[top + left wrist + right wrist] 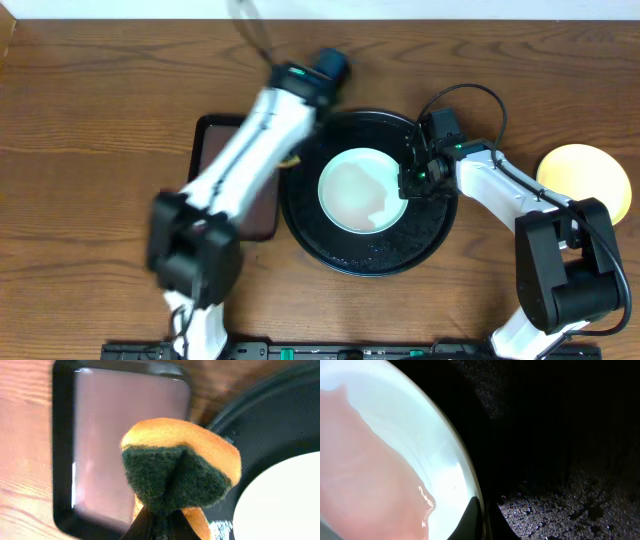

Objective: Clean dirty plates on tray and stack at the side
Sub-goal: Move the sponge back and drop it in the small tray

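Observation:
A pale mint-blue plate (362, 190) lies in the large round black tray (400, 250), with a pinkish watery smear across its centre. My right gripper (412, 180) is shut on the plate's right rim, one finger above and one below (482, 520). The plate fills the left of the right wrist view (395, 450). My left gripper (160, 527) is shut on an orange sponge with a green scouring face (180, 470), held over the tray's left rim (260, 425). A pale yellow plate (585, 180) lies on the table at the right. No second mint plate shows.
A dark-brown rectangular tray (232, 200) lies left of the black tray, partly under my blurred left arm (240, 160). It also shows in the left wrist view (125, 435). The black tray's floor is wet with droplets (560, 510).

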